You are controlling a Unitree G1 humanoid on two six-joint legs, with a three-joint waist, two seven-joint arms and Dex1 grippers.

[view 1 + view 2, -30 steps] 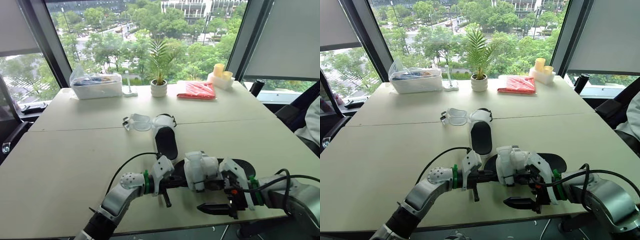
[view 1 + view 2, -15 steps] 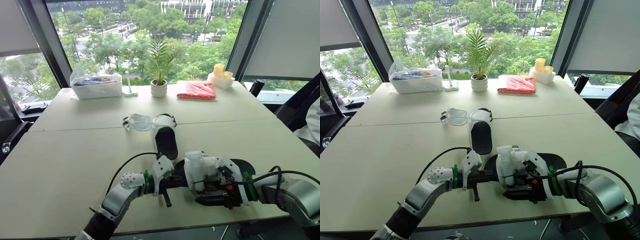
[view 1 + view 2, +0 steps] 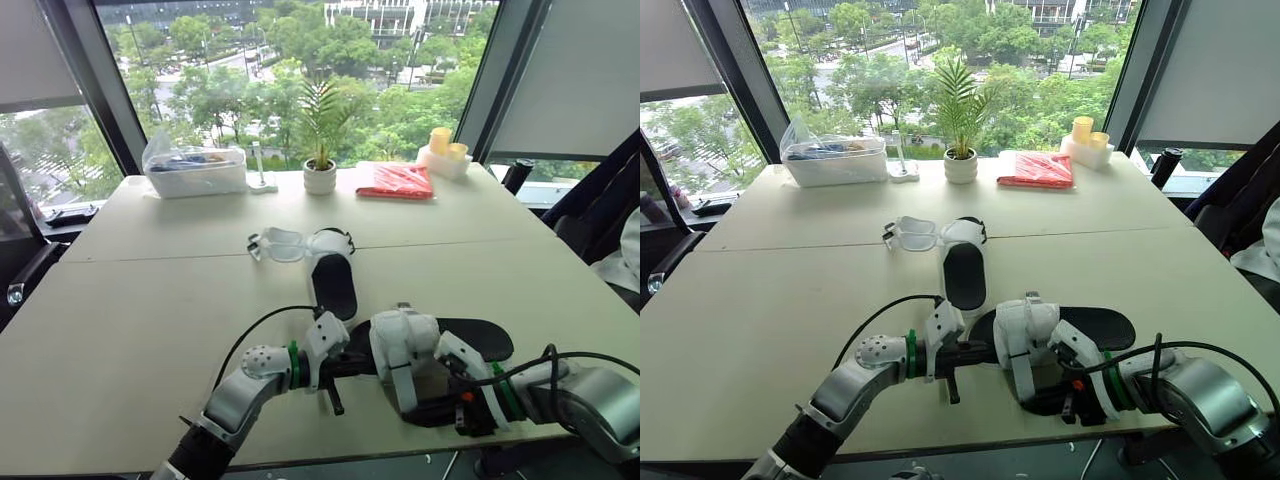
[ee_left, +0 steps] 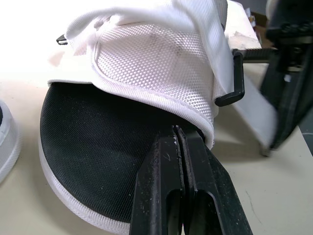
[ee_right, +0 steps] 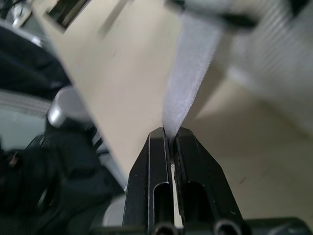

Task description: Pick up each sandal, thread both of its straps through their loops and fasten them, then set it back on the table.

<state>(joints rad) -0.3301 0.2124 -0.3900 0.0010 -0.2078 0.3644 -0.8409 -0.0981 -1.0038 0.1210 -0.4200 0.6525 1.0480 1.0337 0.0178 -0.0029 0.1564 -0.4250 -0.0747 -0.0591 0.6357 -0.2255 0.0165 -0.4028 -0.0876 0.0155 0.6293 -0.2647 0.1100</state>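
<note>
The near sandal [image 3: 470,336] is seen lying at the front edge of the table [image 3: 120,300], black sole down, with its white mesh upper [image 4: 156,63] bunched at the end nearer the left arm. The left gripper [image 4: 177,130] is closed tight, its tips pressed in under the rim of the upper, over the sole. A white strap [image 5: 188,83] is pinched at its end by the right gripper [image 5: 170,135], whose fingers are shut with only the webbing between them (a black loop [image 4: 235,78] is seen on the upper just beside this strap). The far sandal [image 3: 333,285] is left untouched near the middle of the table, its near end close beside the left gripper.
</note>
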